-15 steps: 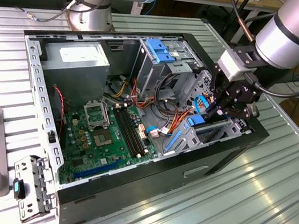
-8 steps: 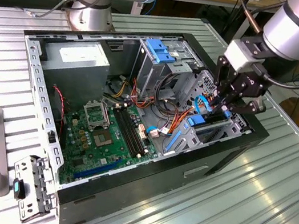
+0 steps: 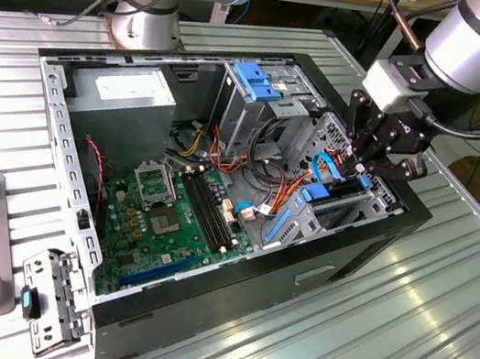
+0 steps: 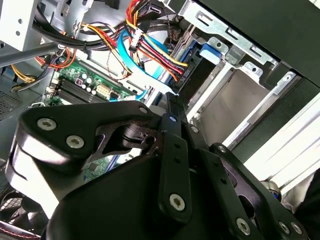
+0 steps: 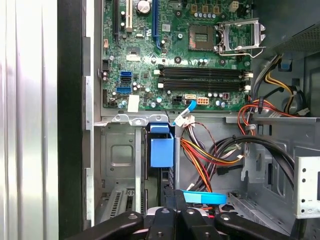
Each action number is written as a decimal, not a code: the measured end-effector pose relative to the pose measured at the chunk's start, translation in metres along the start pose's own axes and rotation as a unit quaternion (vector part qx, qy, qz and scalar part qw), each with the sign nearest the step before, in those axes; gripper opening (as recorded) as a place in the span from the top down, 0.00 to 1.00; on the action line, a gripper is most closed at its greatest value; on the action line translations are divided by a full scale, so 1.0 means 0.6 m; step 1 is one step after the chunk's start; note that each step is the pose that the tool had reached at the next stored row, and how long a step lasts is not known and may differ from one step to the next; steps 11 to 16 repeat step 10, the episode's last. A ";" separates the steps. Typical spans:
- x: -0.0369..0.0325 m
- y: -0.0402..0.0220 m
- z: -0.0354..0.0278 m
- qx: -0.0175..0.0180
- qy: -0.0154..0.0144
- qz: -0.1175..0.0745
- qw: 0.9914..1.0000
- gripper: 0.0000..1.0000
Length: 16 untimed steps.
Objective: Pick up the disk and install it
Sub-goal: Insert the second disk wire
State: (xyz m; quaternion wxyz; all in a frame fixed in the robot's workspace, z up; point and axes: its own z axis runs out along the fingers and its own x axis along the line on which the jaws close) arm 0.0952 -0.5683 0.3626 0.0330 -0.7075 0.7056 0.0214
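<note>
The disk (image 3: 338, 191) stands on edge inside the drive cage at the case's corner on the exterior view's right. Little of it shows beyond its blue rail ends and a dark edge. In the first wrist view its blue rail tab (image 5: 161, 150) sticks out of the cage slot. The second wrist view has the same blue tab (image 4: 212, 50) at the cage mouth. My gripper (image 3: 365, 164) hangs directly over that slot, its black fingers (image 5: 168, 199) drawn together with the tips at the disk's upper edge. I cannot tell whether they touch it.
The open computer case (image 3: 364, 243) lies on a ribbed metal table (image 3: 396, 347). Bundled cables (image 5: 210, 155) and a blue flat cable (image 5: 205, 197) crowd the space beside the cage. The motherboard (image 3: 168, 218), a grey power-supply box (image 3: 135, 91) and a bare blue bracket (image 3: 256, 80) lie further in.
</note>
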 end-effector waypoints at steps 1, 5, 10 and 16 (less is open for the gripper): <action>0.000 0.000 0.000 0.000 0.000 0.000 1.000 0.89; 0.000 0.000 -0.002 0.000 0.000 0.000 1.000 0.89; 0.000 0.000 -0.003 0.000 0.000 0.000 1.000 0.89; 0.000 0.000 -0.003 0.000 0.000 0.000 1.000 0.89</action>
